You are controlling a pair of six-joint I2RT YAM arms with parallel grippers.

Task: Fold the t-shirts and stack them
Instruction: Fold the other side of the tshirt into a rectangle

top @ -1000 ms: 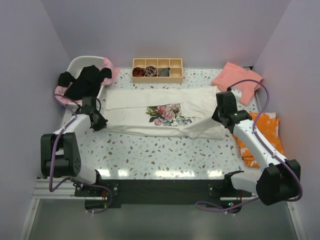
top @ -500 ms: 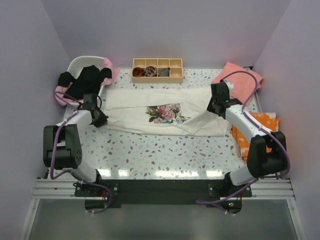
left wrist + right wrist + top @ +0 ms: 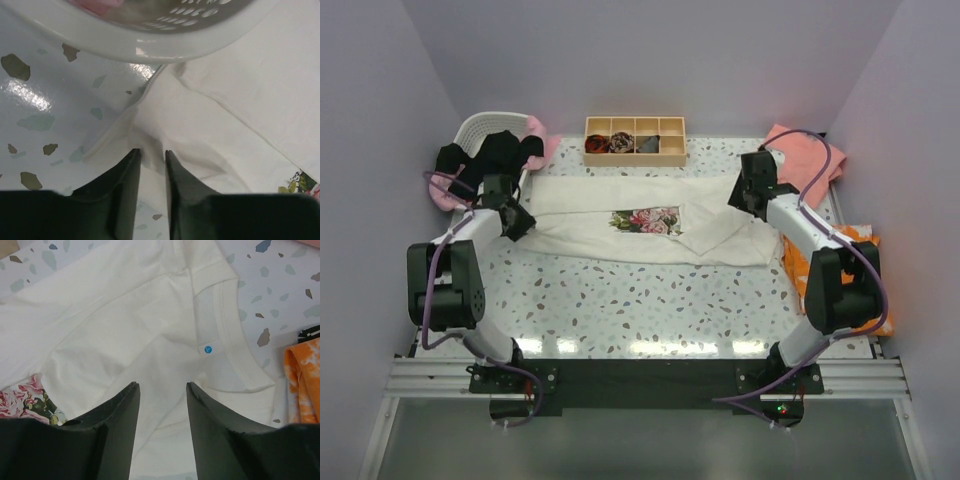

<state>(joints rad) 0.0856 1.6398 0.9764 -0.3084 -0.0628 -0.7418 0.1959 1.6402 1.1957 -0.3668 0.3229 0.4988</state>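
Spots large cream-white rose-print cloth t-shirt (image 3: 590, 200) folded in a long creased band on glossy speckled table (image 3: 620, 300). Finds left gripper (image 3: 151, 152) narrowly parted at its puckered edge, right gripper (image 3: 162, 385) partly open, both gripping nothing.

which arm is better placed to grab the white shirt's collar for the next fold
Right: its fingers hang open beside the collar; the left fingers sit at the shirt's opposite end, by the basket.

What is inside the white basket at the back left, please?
A black t-shirt drapes over the rim of the basket, with light pink cloth at its edges; anything underneath them is covered.
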